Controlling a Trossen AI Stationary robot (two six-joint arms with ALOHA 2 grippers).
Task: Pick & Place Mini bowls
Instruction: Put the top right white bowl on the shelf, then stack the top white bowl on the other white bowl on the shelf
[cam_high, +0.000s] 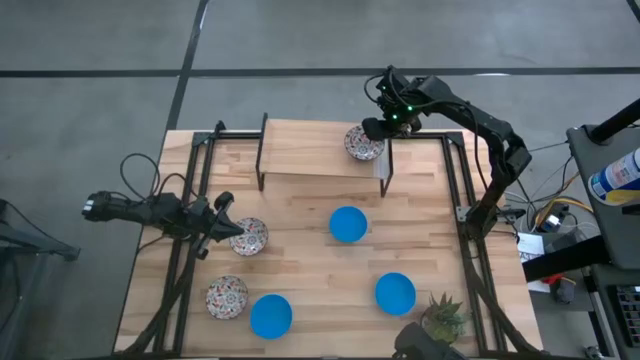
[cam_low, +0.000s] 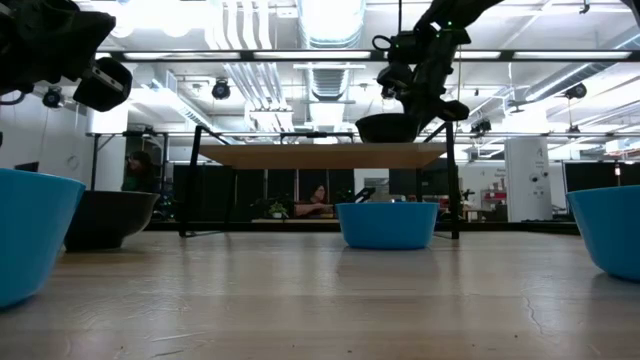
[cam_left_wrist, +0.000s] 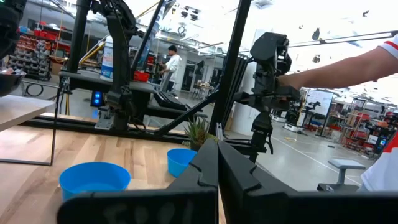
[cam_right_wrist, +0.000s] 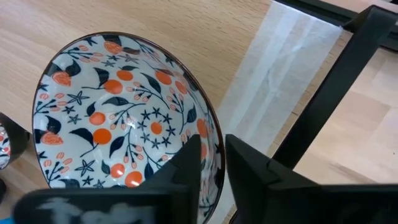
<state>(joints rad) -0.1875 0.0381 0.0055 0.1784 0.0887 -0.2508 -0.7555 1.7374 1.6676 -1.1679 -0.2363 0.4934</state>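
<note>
Right gripper (cam_right_wrist: 211, 163), mine, clamped on the rim of a floral bowl (cam_right_wrist: 124, 118), one finger inside the rim and one outside; the bowl sits on the raised wooden shelf (cam_high: 310, 150) at the table's far edge, directly beneath my wrist, with a dark shelf leg (cam_right_wrist: 323, 93) just beside it. Item next out from that hand: a blue bowl (cam_high: 348, 224) on the wooden table (cam_high: 300, 260), down below the shelf toward the table's middle. Farther from it: a second blue bowl (cam_high: 395, 293), with the small potted plant (cam_high: 443, 315) near that. Farther again, toward my other arm: a floral bowl (cam_high: 247, 236) on the table, well below my left gripper (cam_high: 222, 232), whose fingers are pressed together on nothing. Farthest from the right hand: a third floral bowl (cam_high: 227, 297) and a third blue bowl (cam_high: 270, 315), close together at the near edge.
</note>
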